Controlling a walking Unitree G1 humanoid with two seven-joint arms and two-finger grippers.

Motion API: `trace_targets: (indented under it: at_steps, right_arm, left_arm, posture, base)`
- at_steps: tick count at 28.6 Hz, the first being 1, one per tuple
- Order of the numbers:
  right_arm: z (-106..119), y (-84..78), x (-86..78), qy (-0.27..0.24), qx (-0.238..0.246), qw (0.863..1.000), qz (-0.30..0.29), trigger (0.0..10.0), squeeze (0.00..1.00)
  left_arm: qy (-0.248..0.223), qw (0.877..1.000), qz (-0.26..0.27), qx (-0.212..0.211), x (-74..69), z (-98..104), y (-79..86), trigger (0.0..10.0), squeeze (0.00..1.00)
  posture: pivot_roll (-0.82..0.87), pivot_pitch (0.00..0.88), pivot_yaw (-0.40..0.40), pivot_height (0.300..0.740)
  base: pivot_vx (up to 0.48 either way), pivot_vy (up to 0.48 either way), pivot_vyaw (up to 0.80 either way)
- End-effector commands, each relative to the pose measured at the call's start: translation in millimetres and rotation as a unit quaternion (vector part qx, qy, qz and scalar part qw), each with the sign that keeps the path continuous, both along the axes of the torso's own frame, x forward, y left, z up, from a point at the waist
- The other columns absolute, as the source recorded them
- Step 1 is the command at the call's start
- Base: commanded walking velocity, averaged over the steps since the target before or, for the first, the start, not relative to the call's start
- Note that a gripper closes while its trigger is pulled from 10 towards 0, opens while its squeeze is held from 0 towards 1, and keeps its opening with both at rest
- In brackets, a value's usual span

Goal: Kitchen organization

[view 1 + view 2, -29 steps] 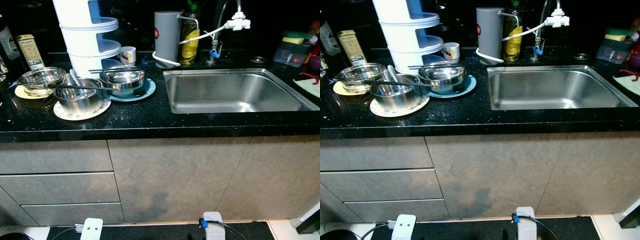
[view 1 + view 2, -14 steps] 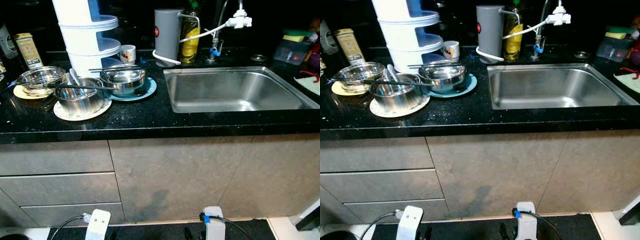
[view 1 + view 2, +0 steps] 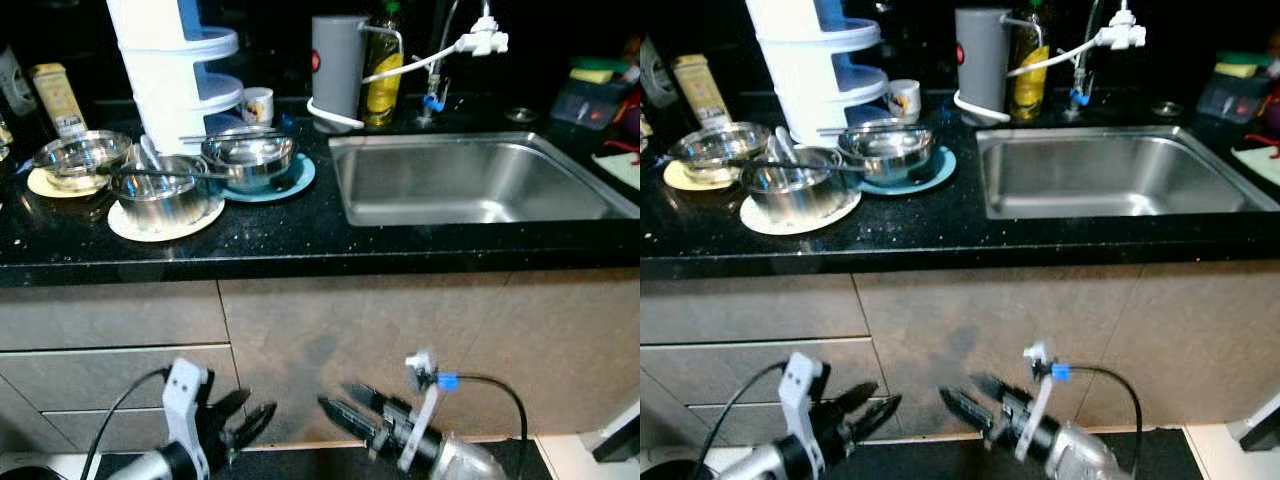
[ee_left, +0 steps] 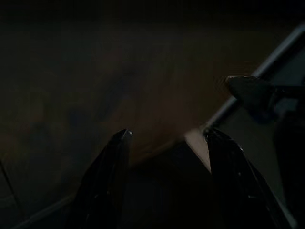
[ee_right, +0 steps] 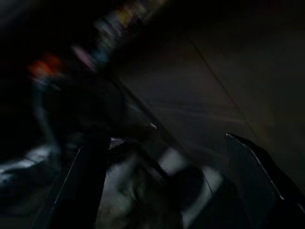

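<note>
On the black counter [image 3: 300, 235], left of the sink [image 3: 470, 180], stand several steel bowls. One steel bowl [image 3: 160, 195] sits on a white plate, another [image 3: 248, 158] on a teal plate, a third [image 3: 80, 155] on a yellow plate. Chopsticks [image 3: 165, 173] lie across them. Both grippers are low in front of the cabinet doors, well below the counter. My left gripper [image 3: 258, 403] is open and holds nothing; its fingers [image 4: 112, 171] are spread. My right gripper [image 3: 337, 395] is open too and holds nothing.
A white tiered rack [image 3: 170, 70] and a mug [image 3: 257, 105] stand behind the bowls. A grey canister [image 3: 337, 60], an oil bottle [image 3: 380, 70] and the faucet [image 3: 470, 40] are behind the sink. Plastic boxes [image 3: 590, 100] sit at the far right. Drawers [image 3: 110, 375] are lower left.
Both arms have come up from the bottom edge, so the two grippers now show in front of the cabinet. The things on the counter have not moved.
</note>
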State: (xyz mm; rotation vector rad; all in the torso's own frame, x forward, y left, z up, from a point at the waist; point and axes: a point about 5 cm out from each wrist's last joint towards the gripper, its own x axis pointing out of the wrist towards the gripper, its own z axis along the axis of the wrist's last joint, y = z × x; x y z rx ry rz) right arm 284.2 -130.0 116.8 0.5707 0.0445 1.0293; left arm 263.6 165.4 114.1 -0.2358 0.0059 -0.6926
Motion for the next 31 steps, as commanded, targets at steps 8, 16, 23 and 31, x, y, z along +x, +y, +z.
trace_targets:
  at_steps: [8,16,23,31]
  right_arm:
    - [98.6,-5.4,30.9,-0.141,0.051,0.984,-0.094,10.0,0.0]
    - [141.2,-19.6,58.6,-0.157,0.052,0.946,-0.28,10.0,0.0]
    - [139.4,-10.0,63.2,-0.189,-0.064,0.916,-0.349,10.0,0.0]
    - [127.8,-1.4,67.5,-0.202,-0.16,0.89,-0.375,10.0,0.0]
  left_arm:
    - [-0.131,0.986,0.099,-0.04,28.0,97.3,20.2,10.0,0.0]
    - [-0.171,0.968,0.173,0.062,37.5,112.5,11.2,10.0,0.0]
    - [-0.138,0.933,0.326,0.063,44.6,107.3,39.0,10.0,0.0]
    - [-0.187,0.934,0.3,0.057,45.4,127.5,24.0,10.0,0.0]
  posture:
    - [0.0,0.17,0.003,0.74]
    - [0.0,0.169,0.004,0.74]
    - [0.0,0.169,-0.001,0.74]
    - [0.01,0.17,-0.004,0.74]
  base:
    - [0.0,0.0,0.0]
    - [0.0,0.0,0.0]
    - [0.0,0.0,0.0]
    - [0.0,0.0,0.0]
